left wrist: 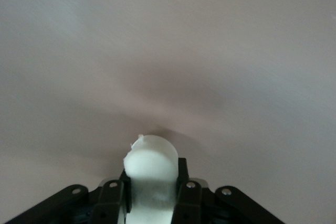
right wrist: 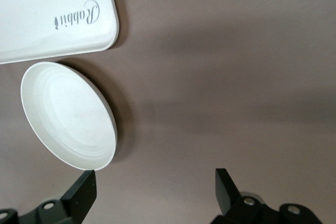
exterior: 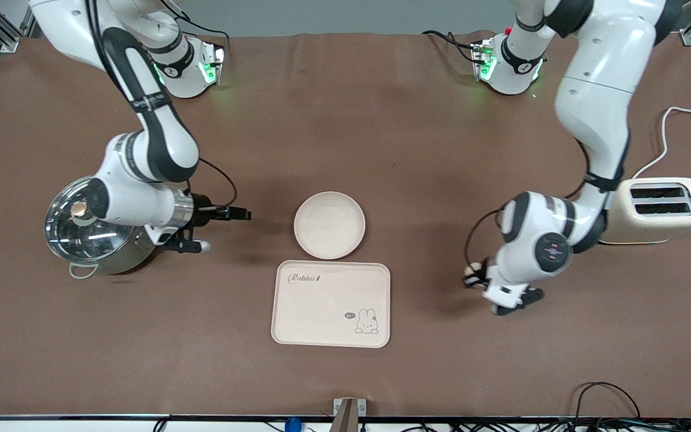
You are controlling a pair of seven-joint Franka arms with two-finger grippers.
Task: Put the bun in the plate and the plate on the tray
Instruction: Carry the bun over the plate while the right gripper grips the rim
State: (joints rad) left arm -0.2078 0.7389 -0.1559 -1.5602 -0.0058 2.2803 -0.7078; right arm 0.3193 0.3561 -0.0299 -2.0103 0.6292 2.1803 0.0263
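Note:
The bun [exterior: 472, 274] is a small pale lump at the left arm's end of the table, level with the tray. My left gripper [exterior: 475, 278] is shut on it, low over the brown cloth; the left wrist view shows the bun [left wrist: 152, 157] clamped between the black fingers [left wrist: 111, 198]. The round plate [exterior: 329, 225] sits empty at mid-table, touching the tray's edge. The rabbit tray [exterior: 330, 303] lies nearer the front camera. My right gripper [exterior: 219, 229] is open and empty beside the pot, apart from the plate [right wrist: 68, 114] and the tray [right wrist: 47, 14].
A steel pot with a glass lid [exterior: 84, 231] stands under the right arm's wrist. A cream toaster [exterior: 660, 210] with a white cable stands at the left arm's end of the table. Brown cloth covers the table.

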